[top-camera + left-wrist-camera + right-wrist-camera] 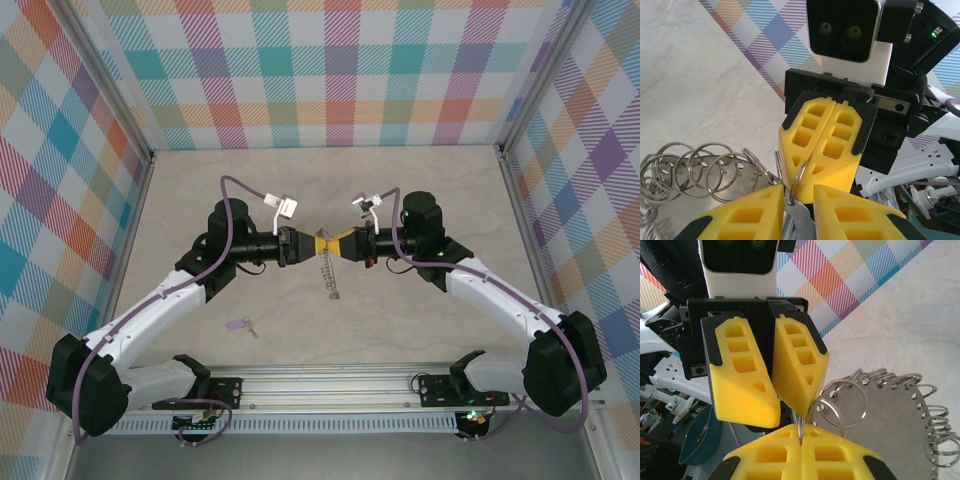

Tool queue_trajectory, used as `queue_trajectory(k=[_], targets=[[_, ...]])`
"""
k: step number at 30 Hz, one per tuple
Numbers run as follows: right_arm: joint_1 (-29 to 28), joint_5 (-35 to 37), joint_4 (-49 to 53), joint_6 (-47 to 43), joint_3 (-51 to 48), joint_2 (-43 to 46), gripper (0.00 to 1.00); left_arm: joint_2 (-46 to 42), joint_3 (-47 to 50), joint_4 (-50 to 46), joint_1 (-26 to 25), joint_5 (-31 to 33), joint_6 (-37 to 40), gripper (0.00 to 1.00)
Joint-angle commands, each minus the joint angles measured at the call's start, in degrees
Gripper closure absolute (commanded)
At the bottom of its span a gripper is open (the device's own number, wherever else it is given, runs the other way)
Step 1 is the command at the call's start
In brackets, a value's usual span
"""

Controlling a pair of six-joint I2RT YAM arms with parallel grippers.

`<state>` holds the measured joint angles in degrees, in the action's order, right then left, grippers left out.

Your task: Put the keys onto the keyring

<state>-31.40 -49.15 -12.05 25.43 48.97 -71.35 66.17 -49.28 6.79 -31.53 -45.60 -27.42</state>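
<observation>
The keyring (328,272) is up off the table (420,320), hanging in mid-air right at the centre, where the two arms meet nose to nose. From the top view it dangles as a thin edge-on sliver just below the yellow fingertips. From the left wrist it's a flat silver-grey disc (700,175) with a run of wire loops overlapping along its rim. The right wrist gets that same plate (890,425), loops fanning along its edge.

And the key (238,325), tiny and lilac-headed, lies flat on the table, well apart from the ring, down toward the left arm's forearm.

Right end effector (801,440): fingers pressed tight together, one loop's wire caught in the seam between them. That's a pinch on the keyring. The left wrist view agrees, showing it (810,160) closed, a loop at its tip.

Left end effector (799,200): fingers narrowly apart, a loop and a strip of metal sitting in the gap. From the opposite wrist (785,412) one fingertip meets the wire. Whether the pads actually bite, I can't tell.

From above, left (318,244) and right (340,244) sit tip to tip. Checked pastel walls (330,70) surround the table.
</observation>
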Motion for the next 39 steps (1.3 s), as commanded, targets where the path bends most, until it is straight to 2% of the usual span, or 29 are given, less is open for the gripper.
queue_trajectory(k=[1,12,19,24,25,29,32,39], targets=[[0.40,-2.53,-4.34,1.07,1.74,0.56,1.00,0.15,-0.22,3.47,-0.77,-1.07,-0.09,0.77],[0.46,-3.63,-6.72,2.69,1.31,0.25,1.00,2.01,-1.58,5.22,-1.95,-0.65,-0.35,0.78],[0.46,-3.50,-7.45,2.98,1.04,-0.54,1.00,2.24,-2.11,6.96,-2.87,-1.01,-0.62,0.99],[0.54,-3.16,-7.55,3.18,1.29,-1.16,1.00,1.91,-2.54,6.60,-3.45,0.20,0.13,1.00],[0.63,-2.99,-7.38,3.20,1.35,-1.19,0.99,1.93,-2.42,6.34,-3.43,0.79,0.42,1.00],[1.83,-2.03,-7.34,3.65,0.96,-0.58,0.76,1.65,-2.30,4.43,-3.39,3.64,1.94,1.00],[3.06,-1.67,-7.67,4.39,0.28,0.47,0.66,1.43,-1.80,4.03,-3.45,5.11,2.58,1.00],[3.97,-2.18,-6.73,4.52,-0.07,1.13,0.65,1.08,-1.08,4.25,-3.45,5.70,3.17,1.00]])
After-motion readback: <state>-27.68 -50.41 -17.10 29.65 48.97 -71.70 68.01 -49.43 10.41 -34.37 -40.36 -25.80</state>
